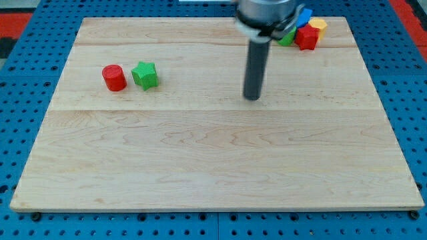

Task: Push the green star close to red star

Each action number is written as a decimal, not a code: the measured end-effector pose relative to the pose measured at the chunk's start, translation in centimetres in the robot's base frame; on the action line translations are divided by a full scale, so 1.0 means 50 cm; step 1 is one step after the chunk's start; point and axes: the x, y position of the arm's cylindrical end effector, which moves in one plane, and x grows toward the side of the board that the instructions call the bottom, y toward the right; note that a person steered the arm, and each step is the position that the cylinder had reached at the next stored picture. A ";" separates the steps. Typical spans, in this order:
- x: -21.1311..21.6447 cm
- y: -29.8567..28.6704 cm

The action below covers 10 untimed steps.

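Note:
A green star lies at the view's upper left, next to a red cylinder on its left. A red star sits in a cluster at the view's top right, touching a yellow block, a blue block and a green block that my rod partly hides. My tip rests on the board near the middle, well to the right of the green star and below-left of the red star. It touches no block.
The wooden board lies on a blue pegboard. The arm's body hangs over the board's top edge, left of the cluster.

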 end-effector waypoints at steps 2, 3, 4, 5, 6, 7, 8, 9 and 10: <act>0.033 -0.480; -0.019 -0.681; -0.057 -0.685; -0.075 -0.553; -0.112 -0.384; -0.158 -0.203; -0.165 -0.146; -0.165 -0.146; -0.203 -0.066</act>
